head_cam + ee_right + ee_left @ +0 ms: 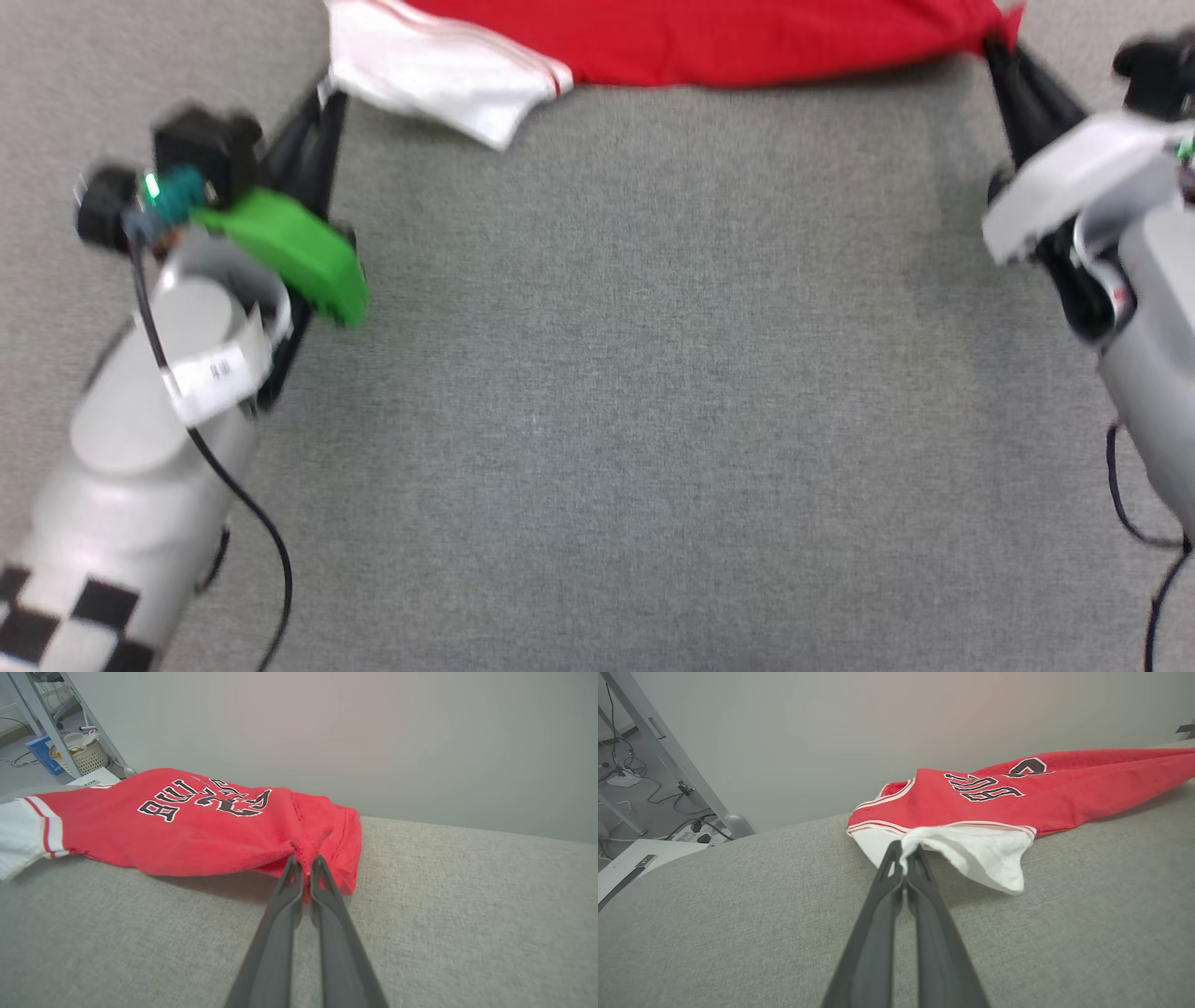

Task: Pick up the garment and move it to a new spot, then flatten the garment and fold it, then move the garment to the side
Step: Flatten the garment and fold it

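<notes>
Pinching the white sleeve point(980, 858) of the garment point(1045, 798), the left end effector point(905, 853) has its two long dark fingers closed together on a bunched fold at the sleeve's edge. The right end effector point(306, 864) is likewise clamped narrow, gripping a gathered tuck of red cloth at the garment's opposite end.

Between the two grips the red jersey stretches sideways across the far part of the grey fabric-covered surface point(635, 392). From the head view it runs along the top edge, with the sleeve drooping at the left. Its near edge is raised a little, with a shadow on the surface beneath it. The black, white-outlined print point(205, 800) faces up; "BULLS" can be read from the right wrist view. Red and white striped trim borders the sleeve.

A green cover point(289, 252) sits on the left wrist, and black cables trail along both pale forearms. The head view is somewhat blurred.

Beyond the surface stands a plain pale wall. Off to one side there is a slanted metal frame leg point(668, 751), loose cables on the floor, and a small white basket point(86, 756).
</notes>
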Robot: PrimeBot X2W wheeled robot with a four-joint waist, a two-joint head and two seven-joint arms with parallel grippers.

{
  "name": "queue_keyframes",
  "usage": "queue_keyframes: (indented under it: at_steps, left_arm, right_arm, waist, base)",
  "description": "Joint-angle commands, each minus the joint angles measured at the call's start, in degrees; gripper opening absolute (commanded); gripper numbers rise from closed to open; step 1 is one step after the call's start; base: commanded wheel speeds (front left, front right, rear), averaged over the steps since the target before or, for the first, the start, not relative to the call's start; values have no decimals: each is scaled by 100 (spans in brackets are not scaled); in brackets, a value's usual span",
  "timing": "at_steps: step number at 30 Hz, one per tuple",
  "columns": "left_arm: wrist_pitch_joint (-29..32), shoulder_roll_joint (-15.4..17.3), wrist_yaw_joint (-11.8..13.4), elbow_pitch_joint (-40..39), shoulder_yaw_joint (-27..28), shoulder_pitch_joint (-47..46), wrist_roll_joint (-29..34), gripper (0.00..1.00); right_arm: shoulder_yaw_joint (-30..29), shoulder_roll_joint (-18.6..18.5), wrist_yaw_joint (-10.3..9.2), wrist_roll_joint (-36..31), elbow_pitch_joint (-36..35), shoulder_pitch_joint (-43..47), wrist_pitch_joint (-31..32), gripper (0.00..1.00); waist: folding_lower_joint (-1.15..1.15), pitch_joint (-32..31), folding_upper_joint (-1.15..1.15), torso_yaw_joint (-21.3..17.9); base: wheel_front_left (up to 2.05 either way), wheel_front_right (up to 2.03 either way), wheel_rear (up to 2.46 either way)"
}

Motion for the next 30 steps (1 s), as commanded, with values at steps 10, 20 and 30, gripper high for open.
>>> queue_keyframes:
  at_steps: [10,20,30]
  left_arm:
    - [793,597,318,-1068,-193,2413,-546,0]
    - [1581,1137,604,-2539,-425,3916,-929,0]
    - [2407,1727,639,-3727,-627,4937,-1506,0]
  right_arm:
    - [664,-816,-6,1178,-675,1706,384,0]
    - [839,-1265,-6,2169,-1237,2824,959,0]
    - [840,-1972,-6,2827,-2239,4009,1568,0]
  waist:
    - [1,-1477,69,189]
    - [1,-2090,69,210]
    - [1,-2570,69,219]
  base:
    - [0,0,0]
    - [0,0,0]
    - [0,0,0]
